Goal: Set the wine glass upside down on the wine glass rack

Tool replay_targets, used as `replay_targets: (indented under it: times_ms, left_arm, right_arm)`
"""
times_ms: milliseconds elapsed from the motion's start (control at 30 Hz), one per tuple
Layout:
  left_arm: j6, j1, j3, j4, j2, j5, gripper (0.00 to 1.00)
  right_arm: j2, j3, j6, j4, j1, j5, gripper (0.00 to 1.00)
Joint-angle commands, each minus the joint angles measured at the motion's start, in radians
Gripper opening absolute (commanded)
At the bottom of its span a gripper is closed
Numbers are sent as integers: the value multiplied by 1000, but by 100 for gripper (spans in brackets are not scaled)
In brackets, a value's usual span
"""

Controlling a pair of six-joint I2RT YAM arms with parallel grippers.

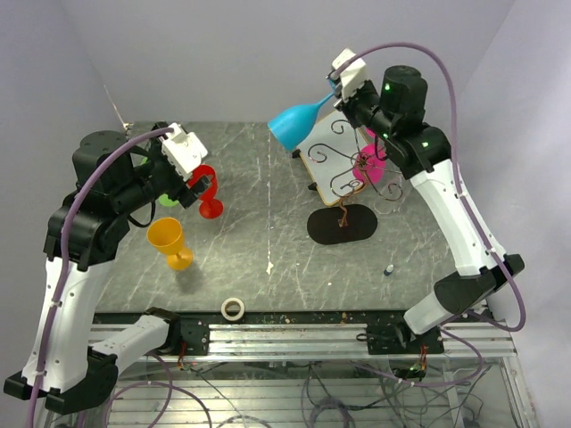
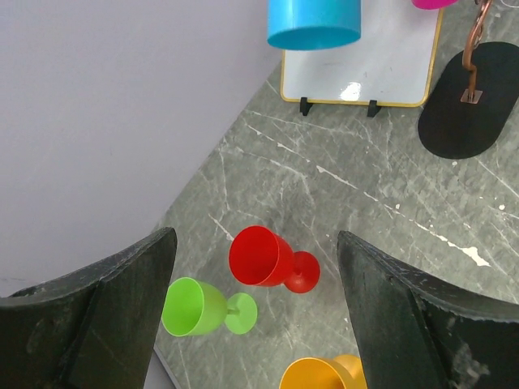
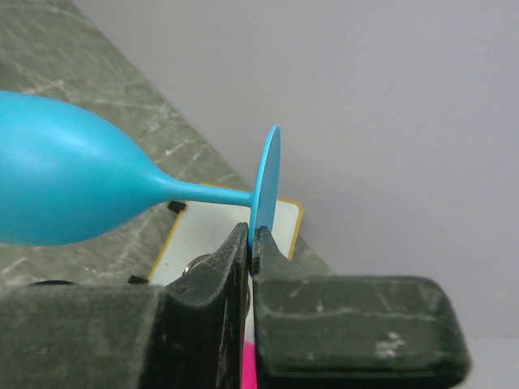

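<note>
A blue wine glass hangs tilted in the air, bowl to the left, over the back of the table. My right gripper is shut on the rim of its flat foot, with the bowl sticking out sideways. The wine glass rack, dark scrolled wire on a black oval base, stands below and in front of that glass. A pink glass hangs on it. My left gripper is open, high above a red glass standing on the table, holding nothing.
A green glass stands beside the red one, and an orange glass stands nearer the front. A white board with a wooden rim sits behind the rack. A tape roll and a small object lie near the front edge.
</note>
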Motion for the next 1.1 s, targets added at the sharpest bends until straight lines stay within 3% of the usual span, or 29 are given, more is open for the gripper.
replay_targets:
  times_ms: [0, 367, 1067]
  left_arm:
    - [-1, 11, 1, 9, -10, 10, 90]
    - [-8, 23, 17, 20, 17, 44, 90]
    - [3, 25, 23, 23, 51, 67, 90]
  right_arm:
    - [-3, -48, -136, 43, 71, 170, 0]
    - [-25, -157, -313, 34, 154, 279, 0]
    - [-126, -248, -426, -46, 157, 261, 0]
